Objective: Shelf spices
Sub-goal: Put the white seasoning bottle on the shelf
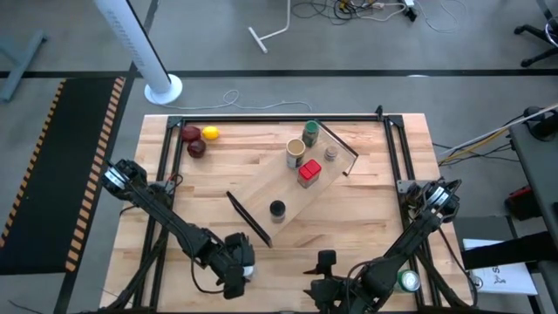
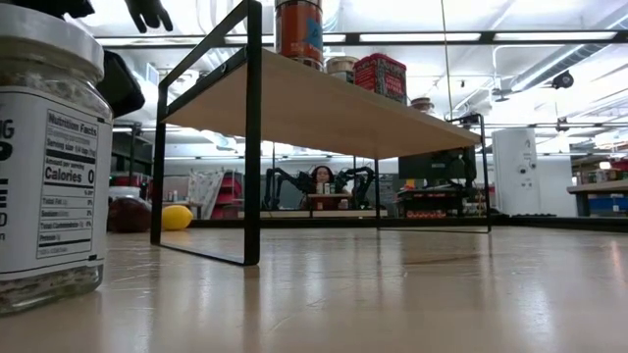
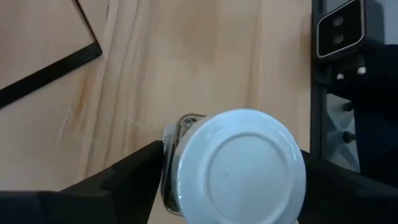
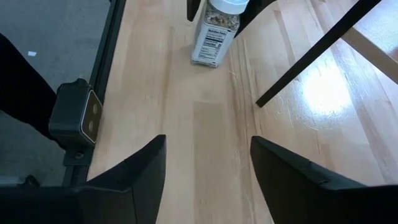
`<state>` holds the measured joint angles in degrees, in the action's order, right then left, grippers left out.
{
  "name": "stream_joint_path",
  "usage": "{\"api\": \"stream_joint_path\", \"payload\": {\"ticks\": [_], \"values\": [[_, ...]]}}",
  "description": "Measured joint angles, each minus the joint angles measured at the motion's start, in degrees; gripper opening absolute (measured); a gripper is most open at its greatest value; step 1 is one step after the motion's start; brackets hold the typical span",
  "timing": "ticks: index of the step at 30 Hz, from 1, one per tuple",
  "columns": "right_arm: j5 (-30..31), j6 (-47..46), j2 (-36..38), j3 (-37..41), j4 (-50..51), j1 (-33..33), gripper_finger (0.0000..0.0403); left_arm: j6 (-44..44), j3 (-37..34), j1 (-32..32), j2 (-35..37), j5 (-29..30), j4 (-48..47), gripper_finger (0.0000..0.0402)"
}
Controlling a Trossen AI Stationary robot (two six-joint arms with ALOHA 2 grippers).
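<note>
Near table's front edge: left end effector (image 1: 237,266) spread around upright white-capped glass spice jar (image 3: 239,165), not clamped.
Rigid, smooth, likely light; grip glass below cap. Right end effector (image 4: 208,165) empty, parted.

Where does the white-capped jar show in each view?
High: jar at the near table edge, under the left gripper.
Low: jar fills the left edge.
Left wrist: cap between open fingers.
Right wrist: jar at top.
Shared landmark: shelf's black leg.

White-capped jar (image 2: 44,147) cut off left.
</note>
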<state>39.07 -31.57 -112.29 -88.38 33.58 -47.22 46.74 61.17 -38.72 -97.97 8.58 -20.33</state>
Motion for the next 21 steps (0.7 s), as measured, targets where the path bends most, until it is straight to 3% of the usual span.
{"api": "stream_joint_path", "payload": {"ticks": [9,21], "values": [[0.00,0.02,0.00,0.00,-0.04,0.00,0.0225,-1.92,0.00,0.31,-0.33,0.00,1.14,0.0280],[0.01,0.02,0.00,0.00,-0.07,0.02,0.0206,-6.45,1.43,0.91,-4.22,-0.04,1.51,0.0259]]}}
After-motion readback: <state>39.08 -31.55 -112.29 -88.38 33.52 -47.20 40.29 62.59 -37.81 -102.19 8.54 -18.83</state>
